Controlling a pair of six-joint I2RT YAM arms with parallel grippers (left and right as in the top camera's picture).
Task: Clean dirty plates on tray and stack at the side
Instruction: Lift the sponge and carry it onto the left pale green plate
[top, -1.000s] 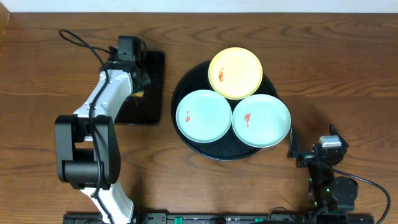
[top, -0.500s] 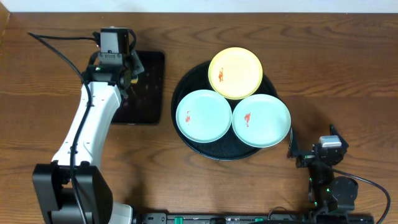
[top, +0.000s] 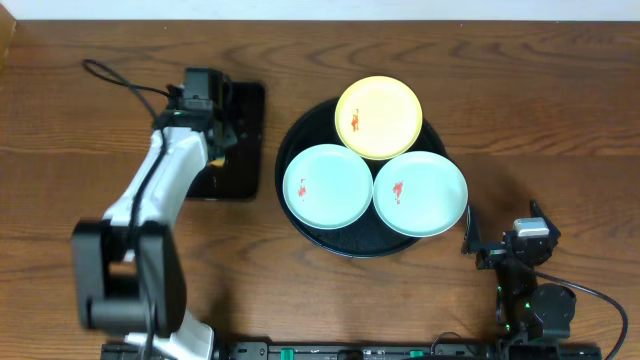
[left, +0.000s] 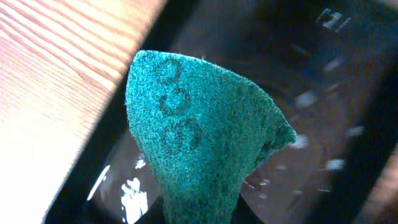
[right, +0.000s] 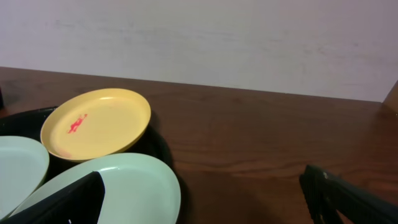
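Note:
Three plates lie on the round black tray (top: 300, 136): a yellow plate (top: 378, 117) at the back, a mint-green plate (top: 328, 187) at front left and another mint-green plate (top: 420, 193) at front right. Each has a small red-orange smear. My left gripper (top: 218, 135) is left of the tray, shut on a green scouring pad (left: 199, 137) that it holds above the rectangular tray. My right gripper (top: 500, 248) is open and empty, held above the wood just right of the round tray. The right wrist view shows the yellow plate (right: 96, 123) and the right mint-green plate (right: 124, 186) ahead of the open jaws (right: 199, 208).
A smaller rectangular black tray (top: 245, 150) lies left of the round tray, under my left gripper; it also shows in the left wrist view (left: 336, 124). Brown wood-grain tabletop (top: 550, 120) stretches to the right of the round tray and along the front.
My left arm moved a little, and its gripper is still over the rectangular tray. The plates and the right arm have not moved.

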